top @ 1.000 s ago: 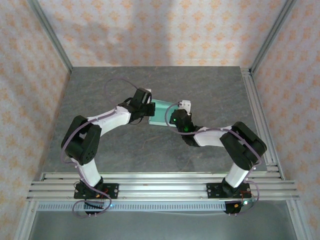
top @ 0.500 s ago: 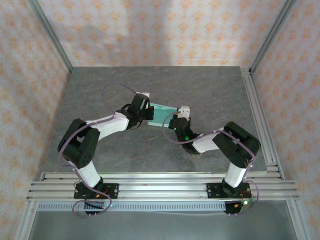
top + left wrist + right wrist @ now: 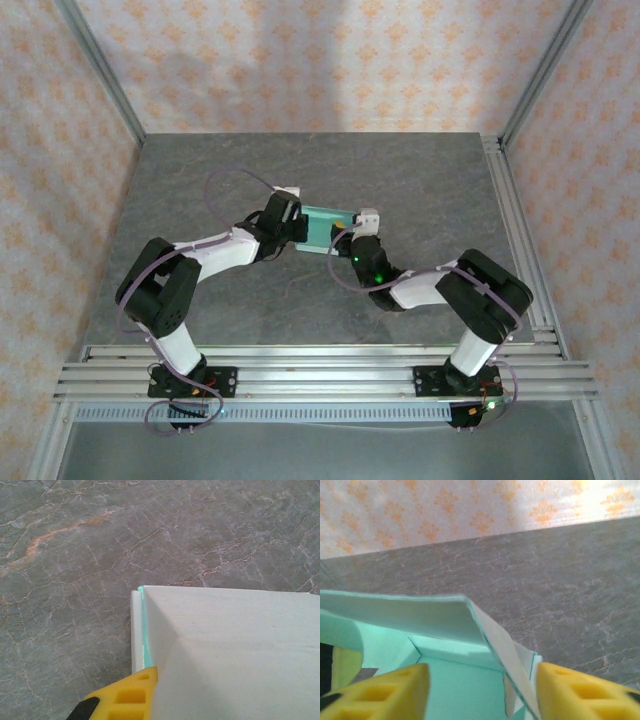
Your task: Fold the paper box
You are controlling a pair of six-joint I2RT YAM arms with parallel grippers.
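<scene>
The paper box (image 3: pixel 322 228), pale mint-green card, sits mid-table between both grippers. My left gripper (image 3: pixel 296 224) is shut on its left wall; in the left wrist view one yellow finger (image 3: pixel 125 696) presses against the pale card panel (image 3: pixel 235 650), and the other finger is hidden behind it. My right gripper (image 3: pixel 346 236) is at the box's right end. In the right wrist view it (image 3: pixel 480 695) stands open, its yellow fingers (image 3: pixel 377 692) straddling the box's green interior (image 3: pixel 455 680), with a raised flap (image 3: pixel 420 615) above and a side flap leaning in by the right finger.
The grey marbled tabletop (image 3: pixel 420 180) stretches around the box. Aluminium rails run along the right side (image 3: pixel 515 230) and across the near edge (image 3: pixel 320 365). Patterned walls enclose the back and both sides.
My right gripper was shut and has opened around the box's right end. Both arms and the box shifted slightly towards the near edge over the last second.
</scene>
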